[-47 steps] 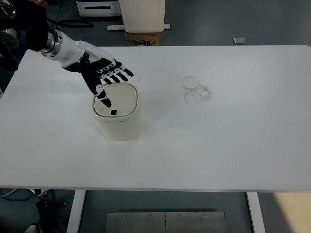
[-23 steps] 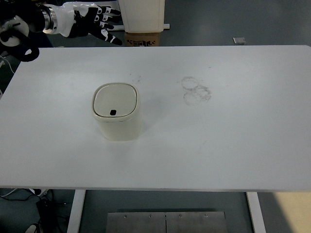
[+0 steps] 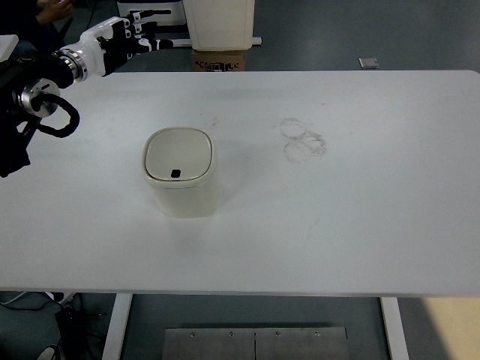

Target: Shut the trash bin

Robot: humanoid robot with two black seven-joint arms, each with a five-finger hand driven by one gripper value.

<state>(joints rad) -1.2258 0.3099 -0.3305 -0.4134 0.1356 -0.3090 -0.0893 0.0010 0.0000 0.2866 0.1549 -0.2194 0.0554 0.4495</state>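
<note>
**Bin shut, left hand clear**

White table (image 3: 360, 225) fills nearly all of my view, with grey floor past its far edge and a cardboard box (image 3: 220, 59) beneath a white unit (image 3: 219, 22) over there. Faint ring marks (image 3: 303, 139) smudge the tabletop right of centre. Part of a person (image 3: 54, 9) shows at the top left corner.

The bin (image 3: 181, 182) stands upright left of centre, well in from every edge. Its lid (image 3: 178, 155) lies flat and level inside the rim, with no gap that I can make out along the sides, and the small dark latch (image 3: 175, 173) sits at the lid's near edge. From how it lies, I judge the closing itself done.

My left hand (image 3: 120, 42) hangs up by the table's far left corner, well apart from the bin, wrist toward my side and fingers (image 3: 154, 43) stretched out straight toward the right, loose and empty. It touches nothing. My right hand is not in view.

So the step in hand, as I read it, is the retreat. Nothing on the table calls for a grasp. What the next move needs is mostly restraint: bring the arm to rest at my left edge on a path that stays high and wide of the bin, so a knuckle does not brush that latch and pop the lid. Whether the latch has truly caught I cannot tell from above; if it has not, a short flat press on the lid's middle would settle it.
</note>
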